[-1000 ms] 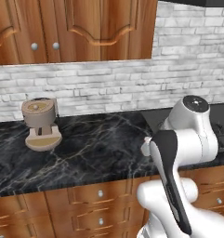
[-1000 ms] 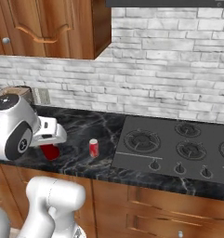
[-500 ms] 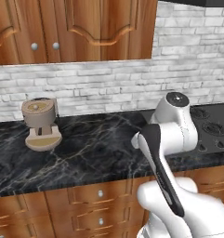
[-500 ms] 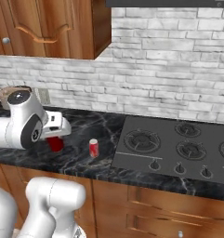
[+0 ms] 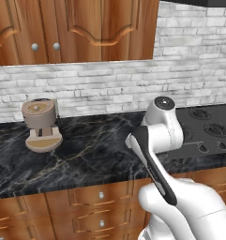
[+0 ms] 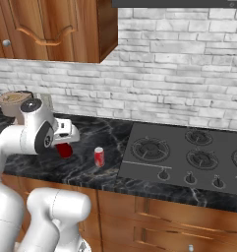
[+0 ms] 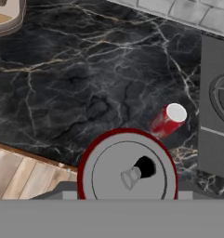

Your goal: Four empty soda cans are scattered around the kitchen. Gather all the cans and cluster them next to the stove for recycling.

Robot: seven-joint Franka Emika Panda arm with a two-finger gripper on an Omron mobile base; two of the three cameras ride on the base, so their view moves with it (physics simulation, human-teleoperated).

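My gripper (image 6: 65, 145) is shut on a red soda can (image 6: 64, 150), held upright well above the black marble counter (image 6: 85, 170). In the hand view this can's silvery top (image 7: 127, 171) lies close below the camera and hides the fingertips. A second red soda can (image 6: 99, 156) stands on the counter a short way to the right, between the held can and the stove (image 6: 189, 157). The hand view has that second can (image 7: 168, 120) just beyond the held one, with the stove's edge (image 7: 216, 125) at the right.
A beige coffee machine (image 5: 40, 124) stands at the left of the counter against the brick wall, also seen in the right base view (image 6: 14, 101). Wood cabinets hang above. The counter's front edge and the plank floor (image 7: 25, 172) show left of the held can in the hand view.
The held can has risen a little and shifted right toward the standing can. The arm's elbow has swung along with it. The standing can has not moved.
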